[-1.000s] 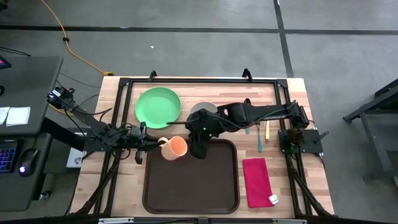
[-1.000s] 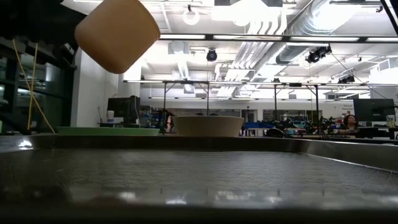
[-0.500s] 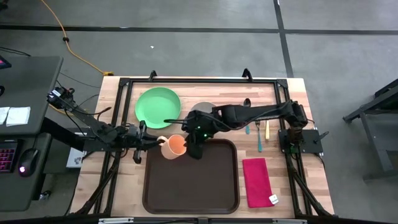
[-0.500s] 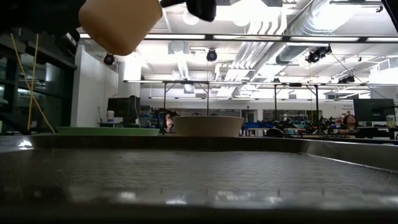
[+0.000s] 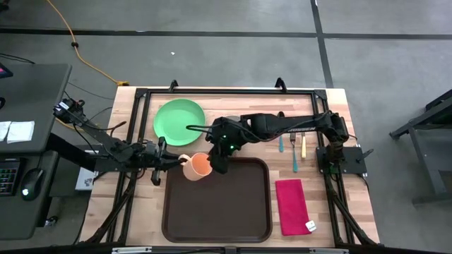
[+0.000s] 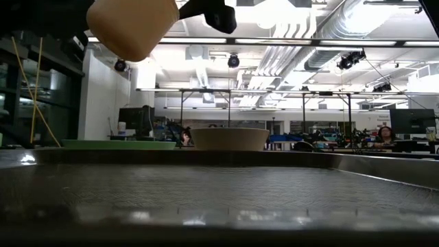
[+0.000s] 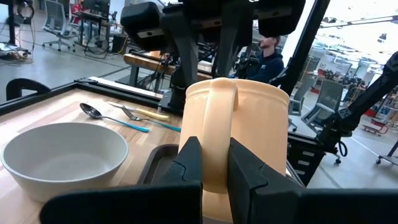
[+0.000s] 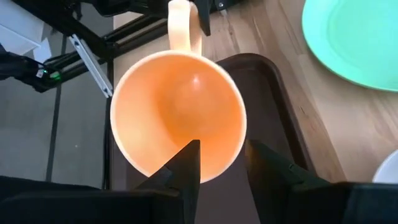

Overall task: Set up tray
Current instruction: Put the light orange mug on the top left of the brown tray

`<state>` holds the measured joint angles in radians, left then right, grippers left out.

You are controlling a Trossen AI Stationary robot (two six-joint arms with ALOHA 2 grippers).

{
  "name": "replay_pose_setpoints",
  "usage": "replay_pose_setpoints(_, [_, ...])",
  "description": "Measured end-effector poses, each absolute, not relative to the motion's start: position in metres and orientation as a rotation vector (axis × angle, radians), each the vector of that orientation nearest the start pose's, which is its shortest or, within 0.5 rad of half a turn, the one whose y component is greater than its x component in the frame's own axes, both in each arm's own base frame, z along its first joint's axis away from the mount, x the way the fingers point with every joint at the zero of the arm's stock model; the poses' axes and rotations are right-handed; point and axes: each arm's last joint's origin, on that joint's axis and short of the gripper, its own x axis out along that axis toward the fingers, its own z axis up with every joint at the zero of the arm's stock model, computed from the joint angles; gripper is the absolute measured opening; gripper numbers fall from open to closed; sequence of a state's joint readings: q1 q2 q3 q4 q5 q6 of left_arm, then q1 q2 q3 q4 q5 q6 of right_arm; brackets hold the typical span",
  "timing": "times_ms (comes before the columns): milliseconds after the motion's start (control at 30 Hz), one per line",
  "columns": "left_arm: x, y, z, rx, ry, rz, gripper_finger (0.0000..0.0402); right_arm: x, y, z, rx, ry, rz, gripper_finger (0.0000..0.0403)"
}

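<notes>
An orange mug (image 5: 200, 166) hangs over the far left corner of the dark brown tray (image 5: 217, 212), mouth up. My left gripper (image 5: 181, 164) is shut on it from the table's left. My right gripper (image 8: 222, 149) is open at the mug's right rim. One finger (image 8: 188, 163) stands over the mug's mouth and the other (image 8: 264, 163) outside the wall; I see no touch. In the low view the mug (image 6: 130, 27) shows high up, tilted, with the right gripper (image 6: 216, 14) beside it. My left gripper pinches the mug's handle (image 7: 211, 134) between its two fingers (image 7: 186, 158). The fingers come level from the table's left. The mug is lifted clear of the tray, its handle toward the left and its mouth up.
A green plate (image 5: 179, 121) lies at the far left and a white bowl (image 7: 65, 155) just behind the tray, partly under my right arm. A spoon, fork and knife (image 5: 293, 148) lie right of the bowl. A red napkin (image 5: 291, 206) lies right of the tray.
My right gripper has come down and gone toward the table's left edge, up to the mug's rim, and now shows at the top of the low view. My left gripper has kept the mug by its handle in about the same place.
</notes>
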<state>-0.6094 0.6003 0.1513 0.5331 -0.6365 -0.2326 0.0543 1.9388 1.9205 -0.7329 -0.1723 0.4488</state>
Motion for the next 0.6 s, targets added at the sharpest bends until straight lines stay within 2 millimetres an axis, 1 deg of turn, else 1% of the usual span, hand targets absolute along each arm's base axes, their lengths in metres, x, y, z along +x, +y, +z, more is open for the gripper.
replay_pose_setpoints(133, [0.124, -0.066, 0.208, -0.281, -0.071, 0.019, 0.0057, 0.434, 0.025, 0.337, 0.486, 0.791, 0.06, 0.0106])
replay_pose_setpoints(333, [0.124, -0.066, 0.208, -0.281, -0.071, 0.019, 0.0057, 0.442, 0.024, 0.325, 0.487, 0.804, 0.066, 0.0106])
replay_pose_setpoints(600, [0.124, -0.066, 0.208, -0.282, -0.071, 0.018, 0.0057, 0.447, 0.021, 0.32, 0.493, 0.799, 0.073, 0.0104])
